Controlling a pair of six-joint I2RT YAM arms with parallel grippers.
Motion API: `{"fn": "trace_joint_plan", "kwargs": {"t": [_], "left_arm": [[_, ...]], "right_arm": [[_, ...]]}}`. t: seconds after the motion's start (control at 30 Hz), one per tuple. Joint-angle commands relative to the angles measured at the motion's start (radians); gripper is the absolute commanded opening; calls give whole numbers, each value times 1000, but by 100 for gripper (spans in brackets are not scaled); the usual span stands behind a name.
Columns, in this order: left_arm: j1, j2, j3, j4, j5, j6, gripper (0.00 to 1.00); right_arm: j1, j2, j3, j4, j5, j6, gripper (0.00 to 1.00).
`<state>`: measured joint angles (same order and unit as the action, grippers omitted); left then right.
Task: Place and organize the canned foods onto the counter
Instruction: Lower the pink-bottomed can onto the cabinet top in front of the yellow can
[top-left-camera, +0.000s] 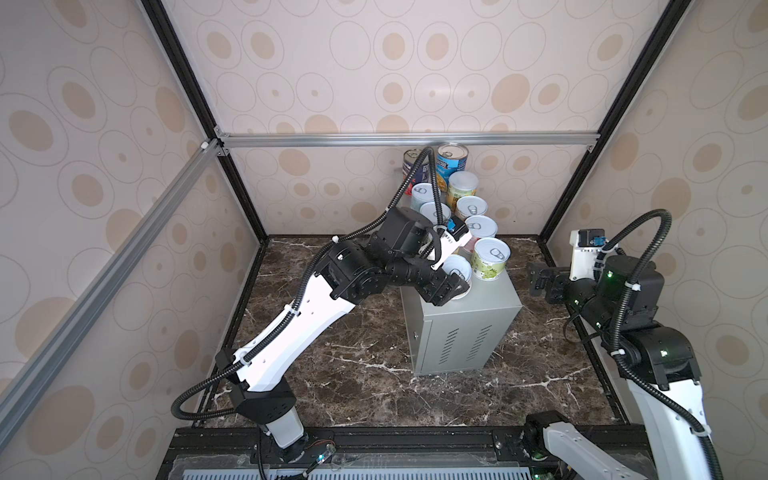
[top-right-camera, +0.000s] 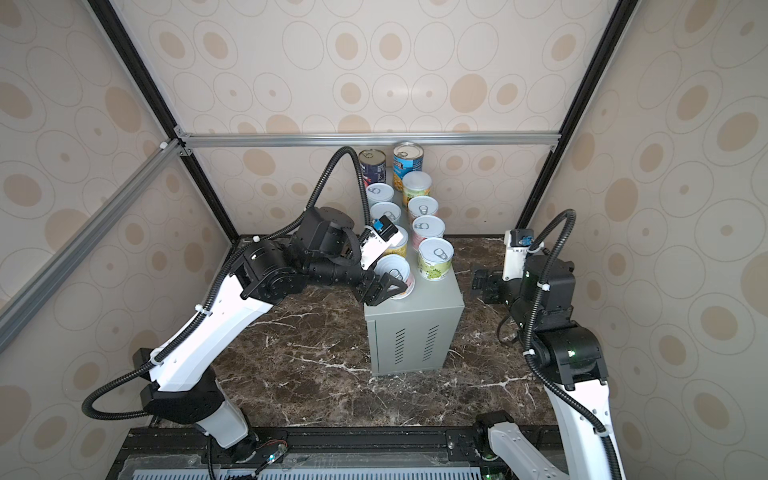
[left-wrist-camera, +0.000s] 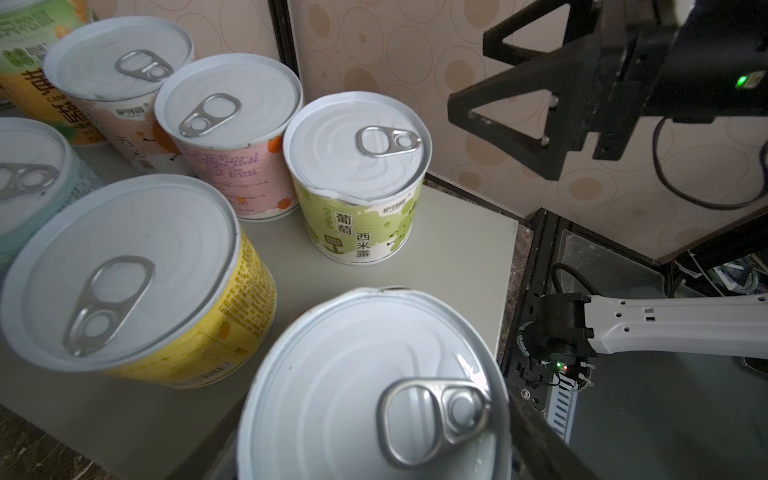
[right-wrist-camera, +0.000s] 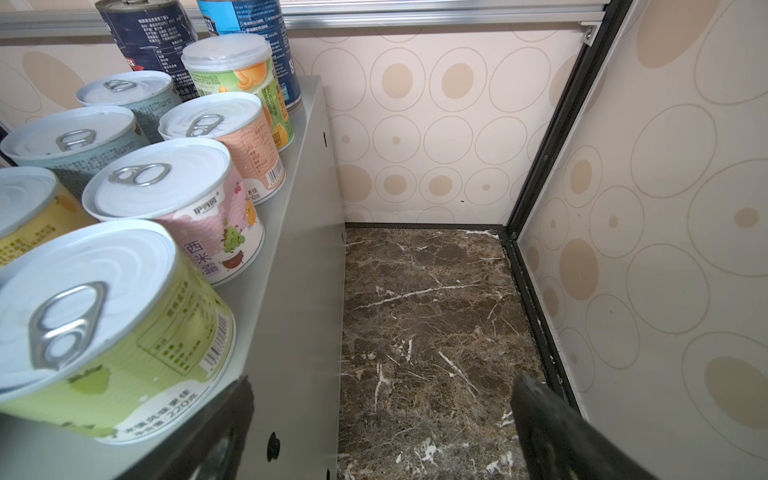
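**Left gripper clamped on a can at the counter's near corner**

The left gripper (top-right-camera: 386, 289) is closed around a short white-lidded pull-tab can (left-wrist-camera: 365, 386) at the near left corner of the tall grey sheet-metal counter (top-left-camera: 465, 332). I cannot tell whether the can's base touches the top. Just beyond this gripper stands a yellow-labelled can (left-wrist-camera: 137, 270), and just to its right a green-labelled can (top-left-camera: 490, 257). The other canned foods run away from it in two rows, ending in a taller navy-red can (top-right-camera: 371, 166) and a blue-yellow can (top-left-camera: 452, 162). The right gripper (right-wrist-camera: 382, 436), jaws spread and empty, hangs beside the counter's right wall.
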<state>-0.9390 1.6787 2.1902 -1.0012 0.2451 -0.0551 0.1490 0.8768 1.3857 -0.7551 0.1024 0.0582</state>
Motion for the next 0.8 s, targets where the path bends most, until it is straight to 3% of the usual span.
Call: {"fn": "trace_joint_plan", "kwargs": {"t": [0.0, 0.13, 0.2, 0.33, 0.57, 0.77], "left_arm": [[-9, 20, 35, -6, -30, 33, 76], [-9, 26, 35, -4, -56, 32, 84], [-9, 16, 17, 13, -62, 29, 98], [-9, -42, -65, 68, -91, 22, 98], [-7, -262, -365, 274, -106, 0, 98], [-8, -342, -517, 377, -31, -12, 97]], "right_arm": [[-8, -11, 7, 19, -9, -14, 100], [-8, -13, 4, 19, -7, -17, 100], [-7, -13, 3, 22, -8, -17, 100], [-8, -6, 6, 29, -12, -19, 100], [-8, 1, 0, 39, -21, -16, 100], [-7, 7, -2, 49, -43, -5, 100]]}}
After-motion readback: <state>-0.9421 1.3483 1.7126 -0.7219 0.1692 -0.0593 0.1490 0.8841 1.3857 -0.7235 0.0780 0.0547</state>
